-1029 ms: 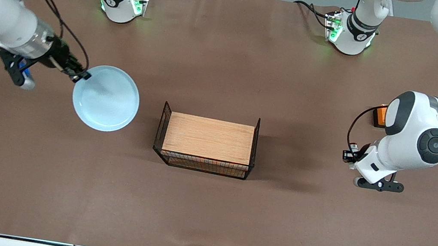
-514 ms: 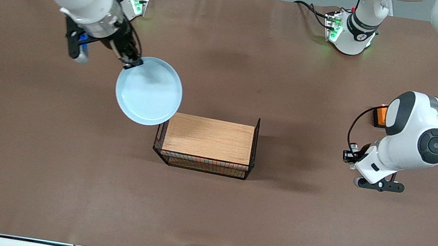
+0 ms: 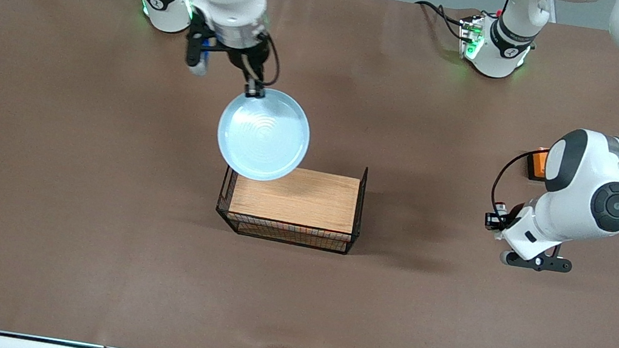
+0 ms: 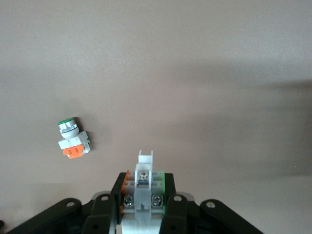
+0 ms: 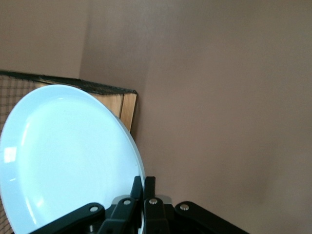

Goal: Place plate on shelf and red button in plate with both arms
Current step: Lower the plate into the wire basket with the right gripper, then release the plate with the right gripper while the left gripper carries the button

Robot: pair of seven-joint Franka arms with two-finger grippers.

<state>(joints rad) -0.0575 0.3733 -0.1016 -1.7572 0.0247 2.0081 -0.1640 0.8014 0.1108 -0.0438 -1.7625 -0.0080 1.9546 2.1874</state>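
Plate [image 3: 264,134]: pale blue, carried clear of the counter [image 3: 33,218] by its rim; it hangs over the edge of the basket [image 3: 292,205] toward the right arm's end, overlapping a corner of the wooden top [image 3: 306,198]. Judged to be in transit to that top, hence held level and high.
Right hand [image 3: 253,91]: fingers pressed together on the plate's rim at a single point, pinching it; the right wrist view confirms the rim [image 5: 139,183] running between the closed fingers. An edge grip leaves the plate free to tip, so a slow lowering is advisable.
Basket: wire-sided, mid-counter, nothing resting on its top yet.
Red button [image 4: 142,187]: seen in the left wrist view and, small, in the front view, held upright between the left hand's fingers, white body with orange and green at its sides.
Left hand [image 3: 496,217]: closed on the red button, well above the counter toward the left arm's end; this arm waits, presumably until the plate is set down.
Other items: a similar white switch with an orange block [image 4: 73,141] lies on the counter near the left hand; an orange piece [image 3: 535,163] sits partly hidden by the left arm.
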